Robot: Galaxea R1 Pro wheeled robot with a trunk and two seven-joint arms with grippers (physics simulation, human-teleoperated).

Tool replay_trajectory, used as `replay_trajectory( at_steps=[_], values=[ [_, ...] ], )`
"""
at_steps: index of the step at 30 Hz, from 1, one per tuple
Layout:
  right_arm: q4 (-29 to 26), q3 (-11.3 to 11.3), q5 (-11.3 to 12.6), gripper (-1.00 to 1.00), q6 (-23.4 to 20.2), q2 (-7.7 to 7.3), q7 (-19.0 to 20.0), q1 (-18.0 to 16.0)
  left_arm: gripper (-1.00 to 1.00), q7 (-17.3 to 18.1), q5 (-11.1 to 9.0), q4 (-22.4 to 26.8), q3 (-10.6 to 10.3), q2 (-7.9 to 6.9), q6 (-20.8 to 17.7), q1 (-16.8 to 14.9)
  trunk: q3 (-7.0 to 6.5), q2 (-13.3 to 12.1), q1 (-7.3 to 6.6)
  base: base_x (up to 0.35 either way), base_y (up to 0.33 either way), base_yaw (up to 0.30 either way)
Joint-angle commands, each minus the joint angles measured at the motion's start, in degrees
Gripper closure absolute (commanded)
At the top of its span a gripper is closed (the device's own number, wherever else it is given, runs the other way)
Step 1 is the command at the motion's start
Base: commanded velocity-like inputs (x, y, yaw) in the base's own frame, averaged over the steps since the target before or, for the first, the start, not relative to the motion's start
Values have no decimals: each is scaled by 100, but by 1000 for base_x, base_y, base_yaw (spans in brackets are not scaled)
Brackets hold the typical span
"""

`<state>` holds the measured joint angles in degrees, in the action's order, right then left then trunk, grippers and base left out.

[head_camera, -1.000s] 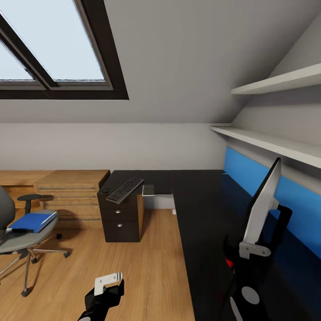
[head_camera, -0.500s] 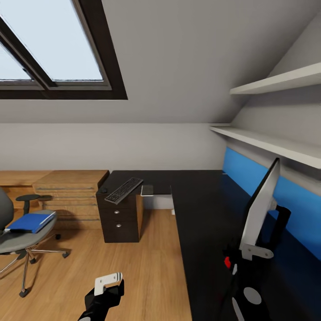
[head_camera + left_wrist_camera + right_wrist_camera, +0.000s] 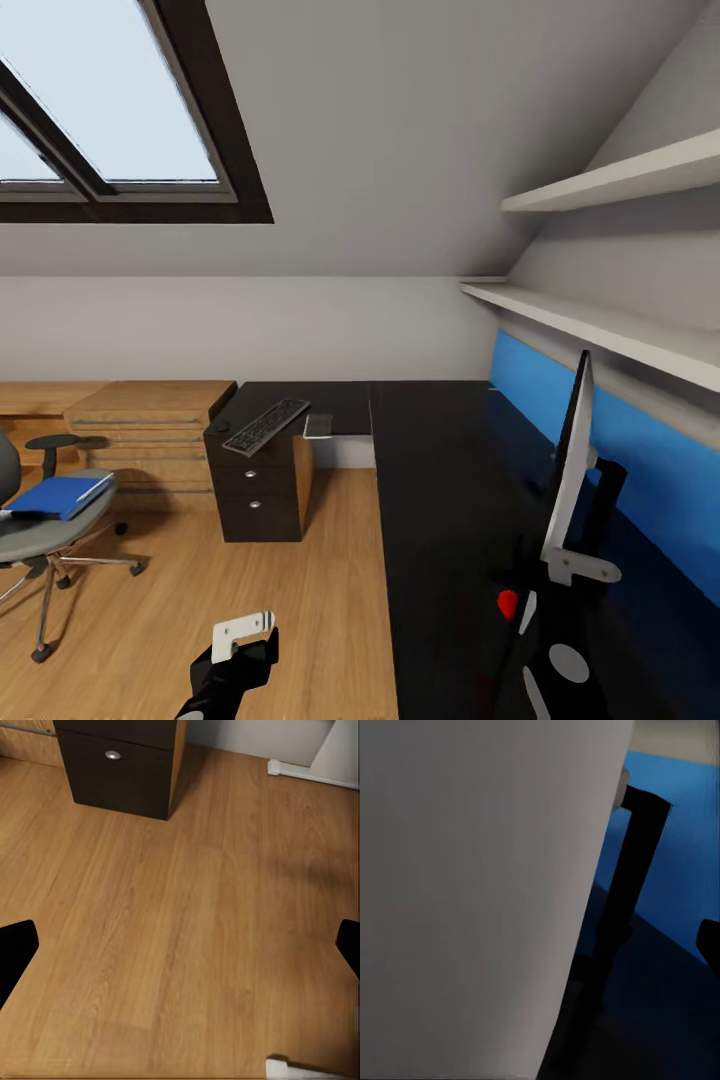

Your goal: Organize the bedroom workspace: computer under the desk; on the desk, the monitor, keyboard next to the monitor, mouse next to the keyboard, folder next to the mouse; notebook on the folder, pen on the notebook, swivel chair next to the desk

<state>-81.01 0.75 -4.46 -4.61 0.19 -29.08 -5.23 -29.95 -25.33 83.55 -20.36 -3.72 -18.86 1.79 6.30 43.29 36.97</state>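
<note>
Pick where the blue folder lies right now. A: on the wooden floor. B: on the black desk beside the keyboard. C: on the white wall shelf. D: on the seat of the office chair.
D: in the head view the blue folder lies flat on the grey seat of the office chair, well away from the desk and the keyboard.

Monitor (image 3: 572, 470) blocks desk's (image 3: 440, 470) right side; middle free

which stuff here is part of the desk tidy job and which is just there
Job: desk, monitor, keyboard, folder, swivel chair.
Just there: wooden chest, shelves, skylight.
</note>
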Motion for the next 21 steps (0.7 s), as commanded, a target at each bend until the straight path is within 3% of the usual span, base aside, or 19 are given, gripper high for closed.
replay_trajectory(
  at_steps=[1, 9, 21],
  values=[
    [-2, 4, -36, -100, -49, -1, -35, -4, -100, -46, -43, 12, -12, -5, -14, -3, 8, 7, 0, -171, -228, 0],
    [-44, 3, -44, -100, -22, -18, -33, -4, -100, -46, -43, 12, -12, -6, -13, -3, 8, 7, 0, -195, -215, 0],
    [-46, 4, -46, -100, -7, -20, -27, -4, -100, -46, -41, 10, -6, -4, -12, -3, 8, 7, 0, -19, -38, 0]
  ],
)
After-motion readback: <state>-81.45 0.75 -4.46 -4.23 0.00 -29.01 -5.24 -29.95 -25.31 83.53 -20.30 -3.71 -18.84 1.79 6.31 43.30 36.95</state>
